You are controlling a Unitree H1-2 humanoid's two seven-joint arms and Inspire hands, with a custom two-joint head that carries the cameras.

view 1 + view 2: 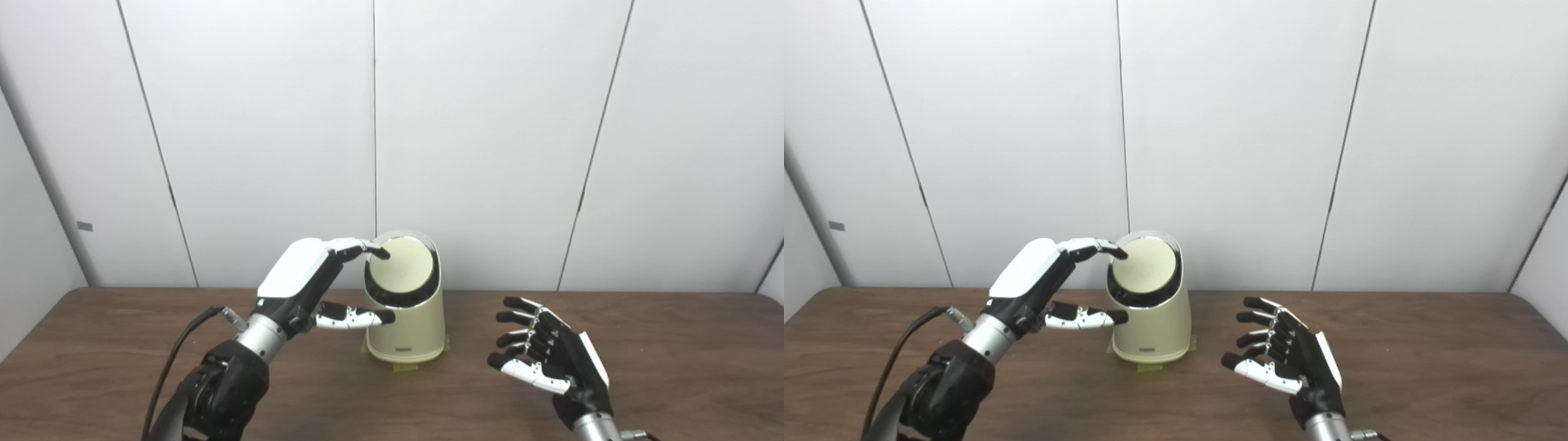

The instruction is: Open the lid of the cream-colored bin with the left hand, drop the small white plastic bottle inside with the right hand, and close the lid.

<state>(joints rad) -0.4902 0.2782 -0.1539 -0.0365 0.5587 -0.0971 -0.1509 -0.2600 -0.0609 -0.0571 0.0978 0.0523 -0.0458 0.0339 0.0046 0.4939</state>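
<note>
Bin (405, 331) lid (401, 266) touched by spread left hand (306, 275); right hand (548, 352) empty, fingers apart, beside bin.

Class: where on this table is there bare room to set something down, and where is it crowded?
Bare wood lies right of the right hand out to the table edge, and in front of the cream-colored bin between both arms. Crowded: around the bin's left side, where the left hand sits.
</note>
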